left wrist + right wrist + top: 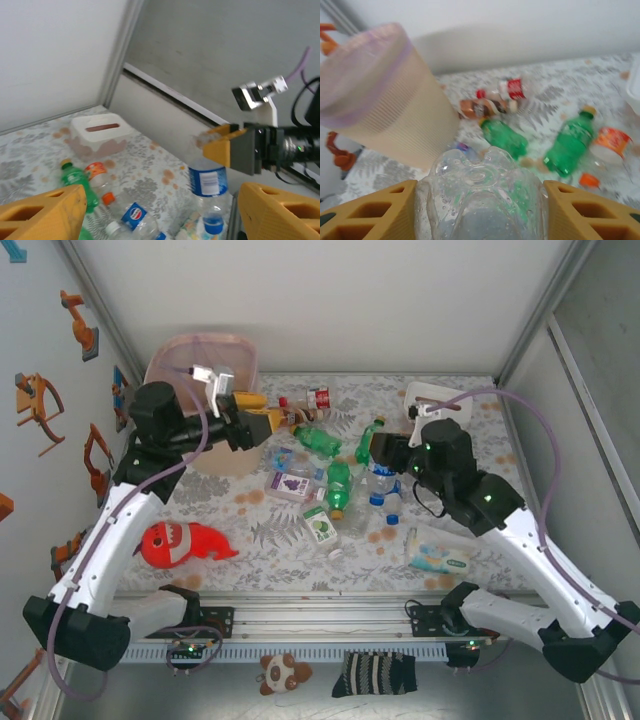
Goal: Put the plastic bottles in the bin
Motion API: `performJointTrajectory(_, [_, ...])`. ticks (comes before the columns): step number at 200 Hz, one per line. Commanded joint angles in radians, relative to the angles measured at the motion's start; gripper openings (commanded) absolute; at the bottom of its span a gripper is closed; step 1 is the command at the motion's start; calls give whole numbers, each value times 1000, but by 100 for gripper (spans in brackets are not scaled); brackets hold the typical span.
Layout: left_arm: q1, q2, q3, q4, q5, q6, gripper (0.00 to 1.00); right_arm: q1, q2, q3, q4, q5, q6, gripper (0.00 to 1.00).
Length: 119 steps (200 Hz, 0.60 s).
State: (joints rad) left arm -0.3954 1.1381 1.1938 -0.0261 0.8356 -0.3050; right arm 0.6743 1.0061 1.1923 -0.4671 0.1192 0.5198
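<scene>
Right jaws clamped on clear bottle (480, 200); left jaws wide, empty.
Best lift it over the loose bottles (338, 485), centre above bin (385, 110) rim before letting go.

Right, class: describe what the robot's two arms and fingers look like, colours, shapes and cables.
The left arm and right arm are white tapered links with black rounded joints. A lilac cable runs along each. The fingers are orange-yellow wedges with hollow cells. Each wrist carries a small silver camera.
</scene>
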Motion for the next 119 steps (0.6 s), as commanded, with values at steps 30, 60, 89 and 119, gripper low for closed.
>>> performJointTrajectory(30, [-146, 34, 44, 100, 74, 58, 82, 7, -27, 64, 234, -229, -99, 48])
performJointTrajectory(60, [-219, 74, 70, 134, 84, 64, 85, 7, -35, 62, 336, -332, -118, 48])
performJointTrajectory(89, [-272, 120, 108, 125, 92, 72, 86, 7, -31, 64, 430, -423, -128, 47])
performJointTrajectory(119, [-311, 154, 138, 122, 105, 72, 87, 6, -24, 65, 511, -512, -119, 47])
